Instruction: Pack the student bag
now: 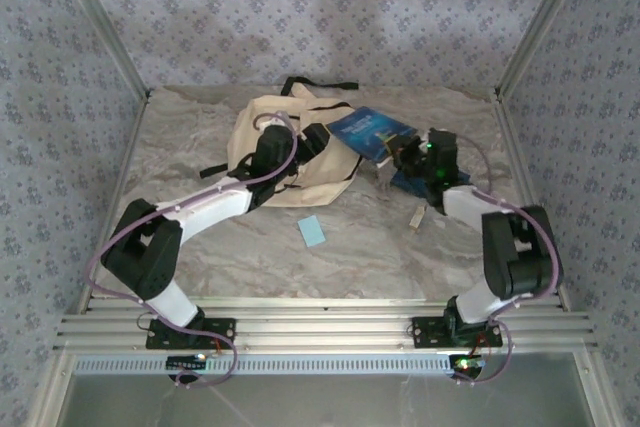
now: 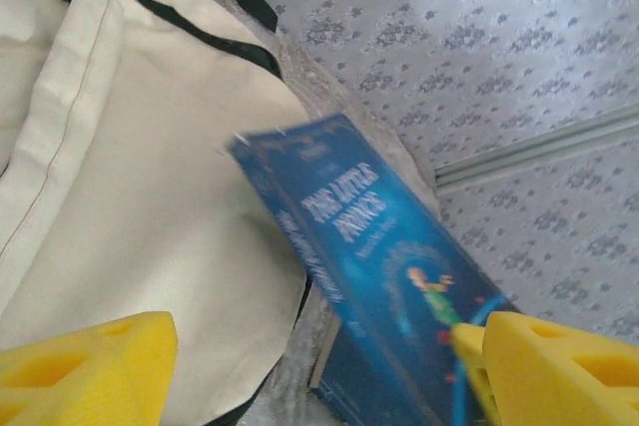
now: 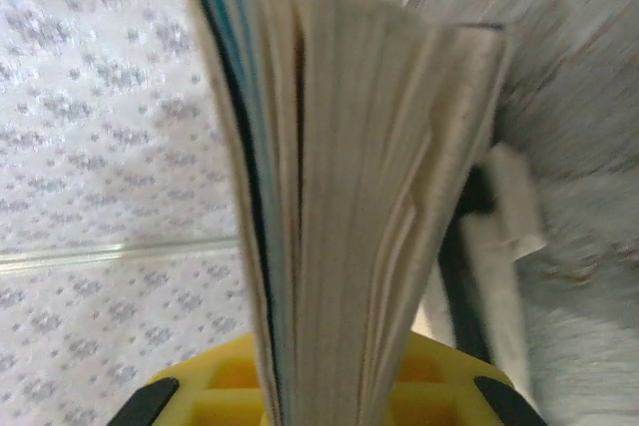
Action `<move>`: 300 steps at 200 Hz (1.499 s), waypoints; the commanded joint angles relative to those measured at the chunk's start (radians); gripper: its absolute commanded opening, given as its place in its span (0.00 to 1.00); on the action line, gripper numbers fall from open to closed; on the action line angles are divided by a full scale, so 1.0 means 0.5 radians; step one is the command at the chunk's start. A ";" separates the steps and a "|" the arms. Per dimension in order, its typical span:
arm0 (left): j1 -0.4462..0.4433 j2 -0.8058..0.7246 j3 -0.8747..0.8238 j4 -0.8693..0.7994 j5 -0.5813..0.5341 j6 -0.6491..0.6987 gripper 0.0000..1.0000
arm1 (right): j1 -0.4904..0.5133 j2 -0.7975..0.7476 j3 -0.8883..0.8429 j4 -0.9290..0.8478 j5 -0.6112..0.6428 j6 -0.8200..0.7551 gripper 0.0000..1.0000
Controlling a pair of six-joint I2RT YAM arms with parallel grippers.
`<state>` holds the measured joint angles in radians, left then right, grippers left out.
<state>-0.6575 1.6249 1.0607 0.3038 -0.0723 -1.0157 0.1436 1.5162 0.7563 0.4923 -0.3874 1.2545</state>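
Left wrist, student bag [image 2: 150,197], book [image 2: 379,276] cover, right wrist, page edges (blurred)

We log cream-beige student bag [image 1: 318,179] with black straps [image 1: 325,84], blue book [image 1: 365,132], pale blue card [image 1: 312,231], grey marbled table [image 1: 380,247], floral-patterned walls [image 1: 300,7]

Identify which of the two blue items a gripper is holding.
The dark blue book, clamped in the jaws of the right gripper. The pale blue card lies flat on the table, untouched.
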 commanded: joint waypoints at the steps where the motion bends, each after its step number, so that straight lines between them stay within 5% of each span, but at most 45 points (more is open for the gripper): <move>1: -0.043 0.153 0.261 -0.295 0.069 0.437 0.80 | -0.166 -0.284 0.108 -0.522 -0.081 -0.457 0.00; 29: -0.146 0.495 0.779 -0.770 0.076 0.839 0.80 | -0.385 -0.503 0.201 -1.025 -0.048 -0.779 0.00; 61: -0.233 0.956 1.425 -1.277 -0.040 1.105 0.80 | -0.613 -0.638 0.172 -1.178 -0.099 -0.879 0.00; 118: -0.397 1.704 2.470 -2.066 -0.875 1.562 0.81 | -0.805 -0.722 0.069 -1.156 -0.272 -0.868 0.00; 150: -0.409 1.793 2.534 -2.095 -0.997 1.634 0.75 | -0.815 -0.725 0.023 -1.135 -0.304 -0.855 0.00; 198: -0.411 1.716 2.530 -2.140 -0.954 1.613 0.46 | -0.821 -0.746 0.012 -1.107 -0.317 -0.832 0.00; 235: -0.409 1.487 2.420 -2.092 -0.731 1.529 0.47 | -0.812 -0.759 0.007 -1.113 -0.320 -0.836 0.00; 259: -0.405 1.364 2.290 -1.989 -0.628 1.516 0.64 | -0.805 -0.768 0.000 -1.124 -0.311 -0.846 0.00; 300: -0.379 1.400 2.281 -1.978 -0.590 1.511 0.58 | -0.791 -0.771 0.012 -1.126 -0.307 -0.844 0.00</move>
<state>-0.8581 2.3333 2.2002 -0.6914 -0.4057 -0.2527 -0.2581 1.1645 0.7502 -0.1024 -0.5133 0.8444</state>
